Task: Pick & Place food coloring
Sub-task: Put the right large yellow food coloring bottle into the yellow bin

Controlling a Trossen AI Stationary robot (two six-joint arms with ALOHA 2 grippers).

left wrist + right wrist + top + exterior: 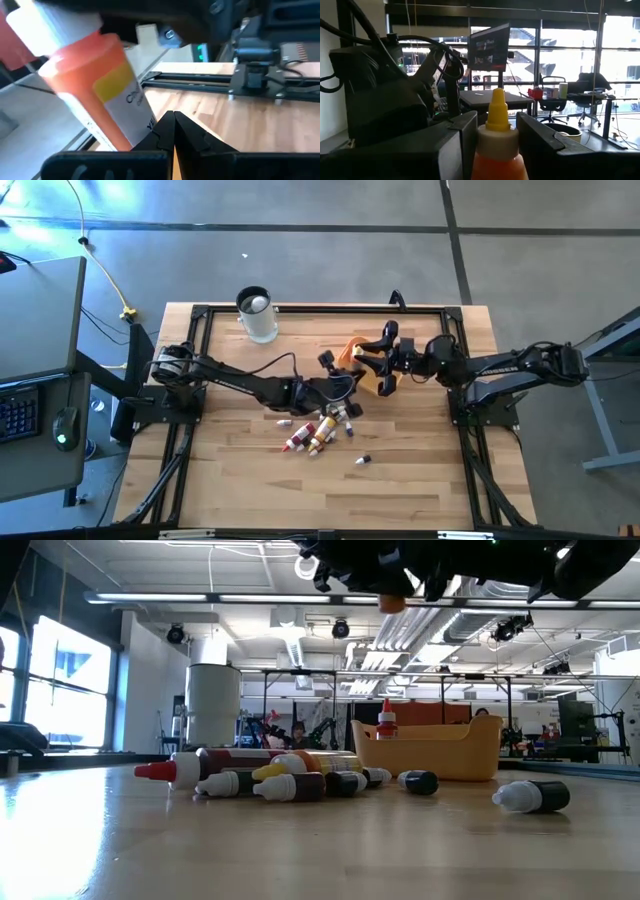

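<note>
Wooden table (230, 480) fills the frame's middle; the tray (352, 352) sits centre-right; loose bottles (318, 432) lie just below centre. Right gripper (383, 358) grasps an orange bottle (498, 145) over the tray; left gripper (330, 380), beside it, is clenched empty.

The right pincer (498, 145) grips an orange food coloring bottle (498, 150) between its two dark fingers (540, 145), the bottle's yellow pointed cap (498, 111) standing upright. The other arm's dark body (385, 95) fills the view beside it. Beyond are a monitor (489, 47), bright windows and office chairs (551, 100).
</note>
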